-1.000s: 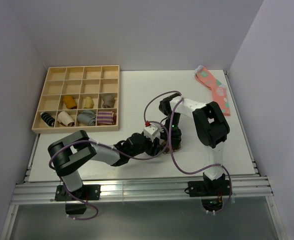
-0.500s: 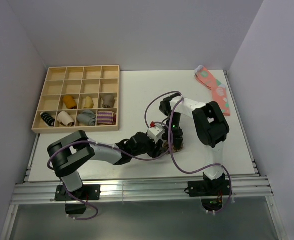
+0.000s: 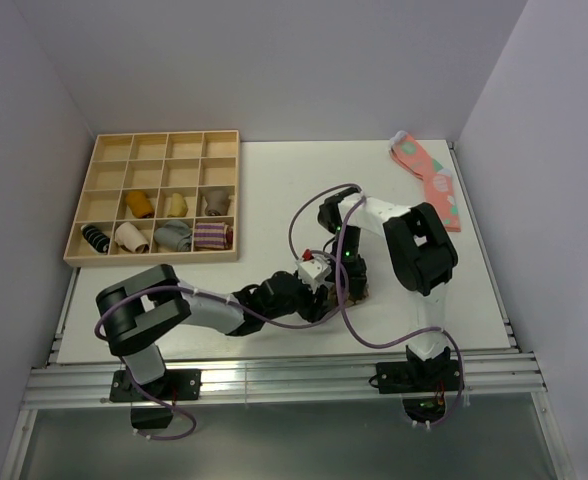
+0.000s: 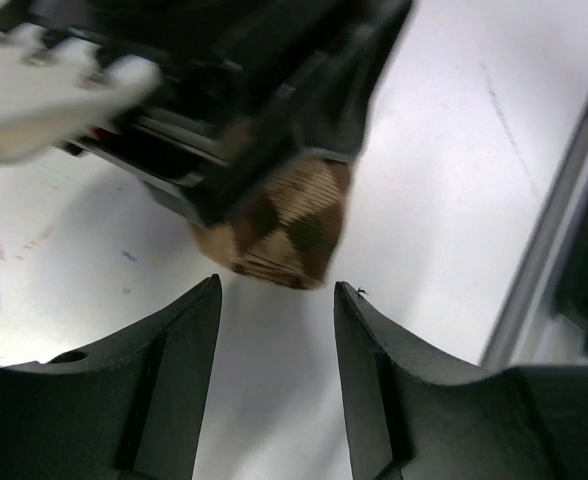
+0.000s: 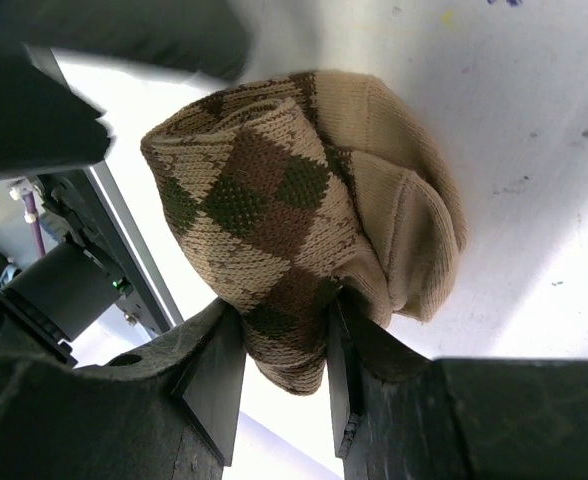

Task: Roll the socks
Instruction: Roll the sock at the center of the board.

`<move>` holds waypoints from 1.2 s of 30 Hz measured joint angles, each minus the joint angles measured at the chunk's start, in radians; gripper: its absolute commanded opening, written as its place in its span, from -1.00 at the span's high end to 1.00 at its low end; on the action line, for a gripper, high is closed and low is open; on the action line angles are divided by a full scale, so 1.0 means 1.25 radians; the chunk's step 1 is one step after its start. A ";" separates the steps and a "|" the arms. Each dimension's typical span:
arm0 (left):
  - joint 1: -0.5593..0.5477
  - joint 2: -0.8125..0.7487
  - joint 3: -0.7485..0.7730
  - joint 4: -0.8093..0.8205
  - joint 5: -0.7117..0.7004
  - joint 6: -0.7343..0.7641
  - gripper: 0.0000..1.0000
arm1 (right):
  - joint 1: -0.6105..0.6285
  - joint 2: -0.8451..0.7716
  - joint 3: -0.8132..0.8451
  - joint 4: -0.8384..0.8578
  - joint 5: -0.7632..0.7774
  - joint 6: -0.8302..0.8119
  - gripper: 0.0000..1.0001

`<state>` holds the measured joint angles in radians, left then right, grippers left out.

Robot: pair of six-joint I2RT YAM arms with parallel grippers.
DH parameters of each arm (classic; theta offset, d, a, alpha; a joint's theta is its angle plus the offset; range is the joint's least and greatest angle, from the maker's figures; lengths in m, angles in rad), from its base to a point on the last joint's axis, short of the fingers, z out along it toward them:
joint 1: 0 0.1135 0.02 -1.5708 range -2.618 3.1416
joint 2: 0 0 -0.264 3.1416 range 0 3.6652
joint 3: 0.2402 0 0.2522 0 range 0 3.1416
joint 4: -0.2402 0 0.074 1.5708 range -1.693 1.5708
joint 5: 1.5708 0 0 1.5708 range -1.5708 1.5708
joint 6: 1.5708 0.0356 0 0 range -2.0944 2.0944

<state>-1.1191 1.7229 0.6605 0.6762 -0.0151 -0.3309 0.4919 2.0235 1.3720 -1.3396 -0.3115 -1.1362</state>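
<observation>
The tan argyle sock is a rolled bundle on the white table. My right gripper is shut on its lower part, one finger on each side. In the left wrist view the bundle shows under the right gripper's dark body, just beyond my left gripper, which is open and empty with its fingertips close to the bundle. In the top view both grippers meet at the table's middle, the left gripper beside the right gripper; the sock barely shows there.
A wooden compartment tray at the back left holds several rolled socks, among them a purple-striped one. Pink socks with teal spots lie at the back right. The table's metal front rail runs along the near edge.
My left gripper has moved right, closer to the right gripper and the bundle. The right gripper has stayed in place.
</observation>
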 measured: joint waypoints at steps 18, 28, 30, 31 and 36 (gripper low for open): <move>-0.093 -0.054 -0.048 0.046 -0.113 0.021 -0.04 | 0.009 0.004 0.002 0.000 0.006 0.023 0.42; -0.132 0.013 0.038 0.041 -0.171 0.086 -0.04 | 0.009 0.014 0.012 -0.009 0.006 0.033 0.42; -0.134 0.033 0.048 0.042 -0.180 0.091 -0.04 | 0.009 0.018 0.015 -0.013 0.005 0.034 0.42; -0.135 0.042 0.050 0.043 -0.186 0.094 -0.03 | 0.009 0.020 0.016 -0.015 0.005 0.035 0.42; -0.142 0.079 0.052 0.060 -0.223 0.117 -0.01 | 0.009 0.031 0.027 -0.026 0.003 0.038 0.42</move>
<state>-1.2964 1.8214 0.7250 0.7506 -0.2935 -0.1848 0.5037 2.0624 1.4052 -1.3720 -0.3073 -1.0893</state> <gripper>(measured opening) 0.507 0.397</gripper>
